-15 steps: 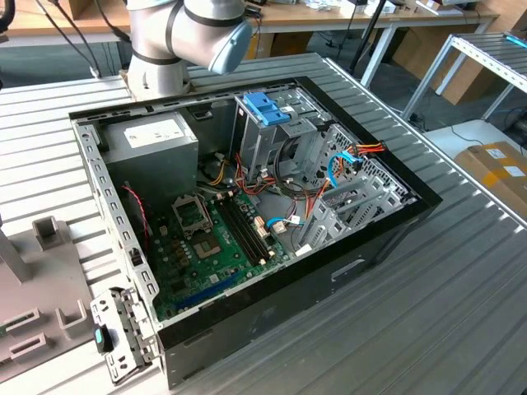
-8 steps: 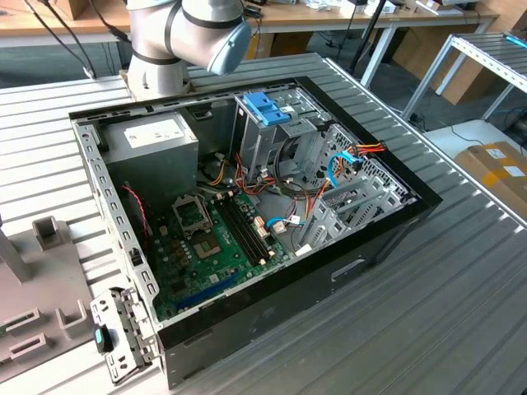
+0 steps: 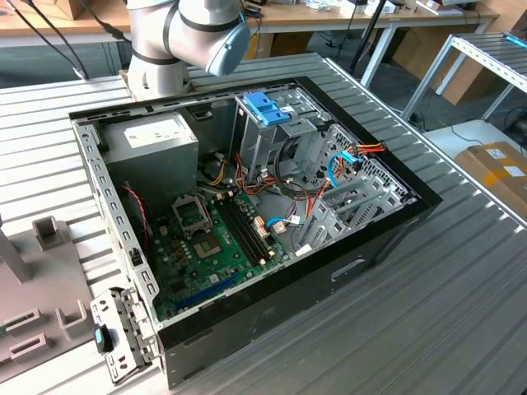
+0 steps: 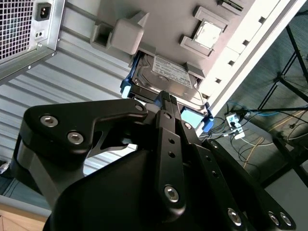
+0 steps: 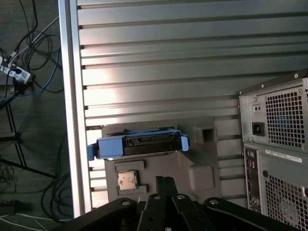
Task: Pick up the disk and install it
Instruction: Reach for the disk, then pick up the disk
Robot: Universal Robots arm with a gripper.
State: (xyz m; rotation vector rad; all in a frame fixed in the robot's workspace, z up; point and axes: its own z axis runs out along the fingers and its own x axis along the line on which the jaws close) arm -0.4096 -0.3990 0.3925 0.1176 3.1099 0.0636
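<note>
Disk, grey metal in its light-blue carrier, is standing on edge in a grey fixture plate near the edge of the slatted metal table, just beside a pocket that is holding a small square processor chip. The gripper is hovering over this plate close to the disk's long side, its fingers pressing together and gripping nothing. In the second wrist view its tip is overlapping the disk's near edge, but it is not touching. In the exterior view the open computer case is lying on the table with its board facing up, a blue bracket sitting atop the drive cage, and the arm is rising behind it.
</note>
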